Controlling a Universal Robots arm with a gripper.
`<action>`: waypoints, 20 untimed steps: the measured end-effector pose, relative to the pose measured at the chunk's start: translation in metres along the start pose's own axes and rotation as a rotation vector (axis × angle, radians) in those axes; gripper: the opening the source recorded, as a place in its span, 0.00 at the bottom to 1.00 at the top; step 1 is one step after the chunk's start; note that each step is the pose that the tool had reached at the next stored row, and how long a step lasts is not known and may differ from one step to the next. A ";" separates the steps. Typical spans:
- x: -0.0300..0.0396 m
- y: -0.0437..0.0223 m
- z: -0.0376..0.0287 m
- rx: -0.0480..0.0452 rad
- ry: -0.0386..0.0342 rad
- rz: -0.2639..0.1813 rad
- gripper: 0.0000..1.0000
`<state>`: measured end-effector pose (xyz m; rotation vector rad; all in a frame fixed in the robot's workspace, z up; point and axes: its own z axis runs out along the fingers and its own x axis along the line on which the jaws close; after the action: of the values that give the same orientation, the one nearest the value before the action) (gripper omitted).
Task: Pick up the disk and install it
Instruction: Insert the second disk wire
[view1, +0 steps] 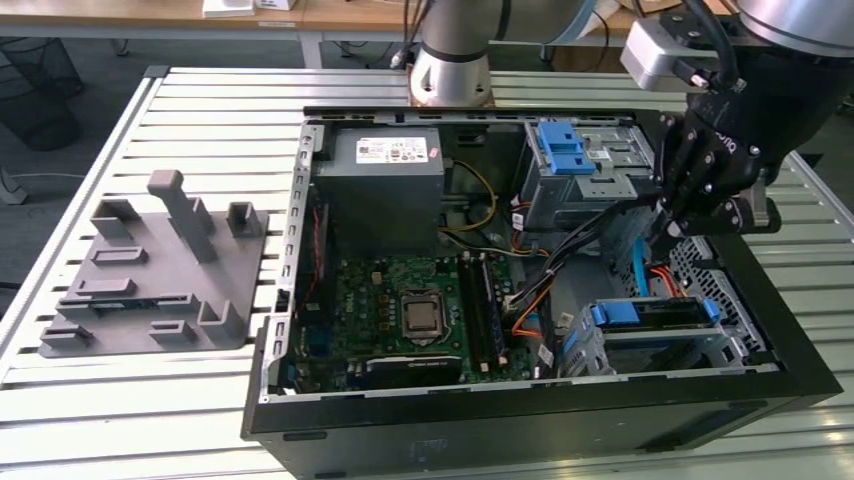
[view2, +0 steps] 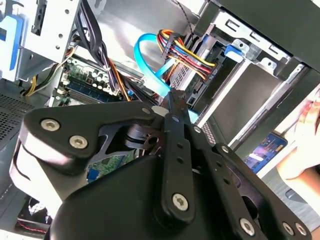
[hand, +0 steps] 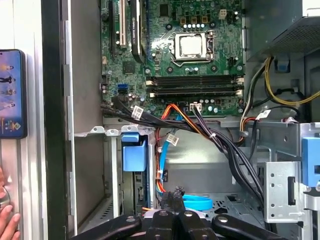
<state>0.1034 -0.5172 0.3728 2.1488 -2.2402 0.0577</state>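
the open computer case (view1: 534, 400) lies on its side on the slatted table (view1: 200, 420), and the rest is placed from it. the hand (view1: 694, 215) hangs over the case's far corner on the exterior view's right, just above the drive cage, with its black fingers (view2: 175, 107) drawn together to a point; in the second wrist view they meet with nothing between them, their tips close to the light blue data cable (view2: 147, 67) and the bundle of coloured power wires (view2: 185, 47). the disk (view1: 647, 312) sits inside the case, slotted in the lower drive bay near the front edge on the exterior view's right, its blue frame facing up; in the first wrist view the blue end (hand: 134, 152) shows in the bay beside the hand. the motherboard (view1: 400, 310) fills the middle of the case, with the grey power-supply box (view1: 387, 190) behind it. a grey fixture block (view1: 154, 275) rests on the table outside the case on the exterior view's left. a person's hand (hand: 6, 220) and a phone (hand: 11, 92) lie just outside the case wall.
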 end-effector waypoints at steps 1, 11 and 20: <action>0.0000 0.0000 0.0001 0.0001 0.0014 0.000 0.11; -0.0001 0.0000 0.0020 0.0080 0.0826 0.000 0.18; -0.0003 0.0000 0.0060 0.0153 0.1191 0.001 0.19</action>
<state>0.1034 -0.5172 0.3668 2.0921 -2.1821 0.1981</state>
